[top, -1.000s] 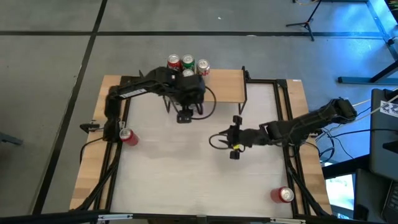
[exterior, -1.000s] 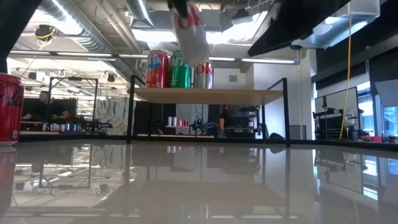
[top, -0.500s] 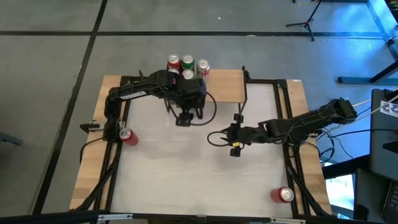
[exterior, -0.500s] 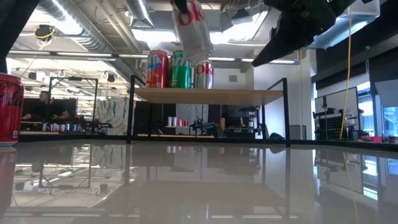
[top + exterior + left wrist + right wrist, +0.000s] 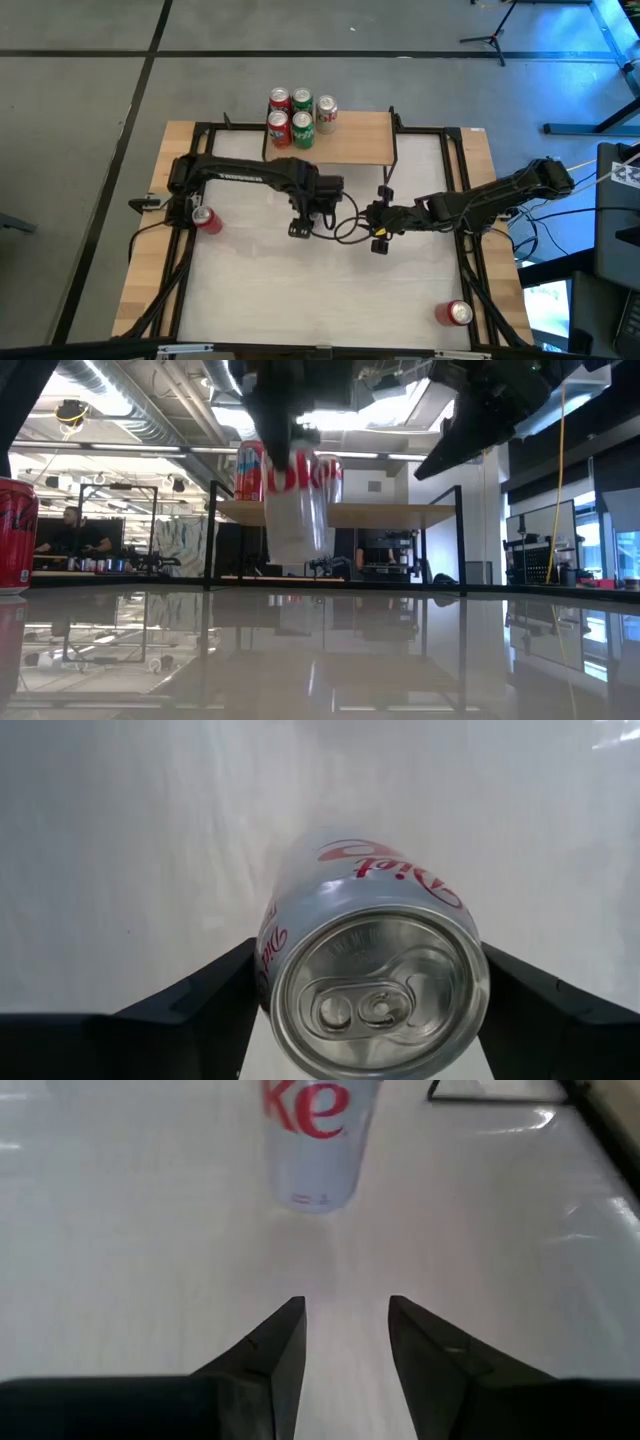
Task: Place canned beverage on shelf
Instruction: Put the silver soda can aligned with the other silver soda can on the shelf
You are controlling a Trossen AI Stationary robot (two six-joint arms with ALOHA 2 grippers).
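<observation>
Silver can (image 5: 372, 970) — red lettering

A silver can (image 5: 294, 510) with red lettering hangs upright above the glossy tabletop (image 5: 320, 650), held from above by a dark gripper (image 5: 278, 410) and clear of the surface. Behind it stands the shelf (image 5: 335, 513), a light-wood board on thin black legs, with a red can (image 5: 250, 470) showing on it beside the silver can; a second dark arm (image 5: 490, 405) reaches in at the upper right. At the far left edge another red can (image 5: 17, 535) stands on the table
</observation>
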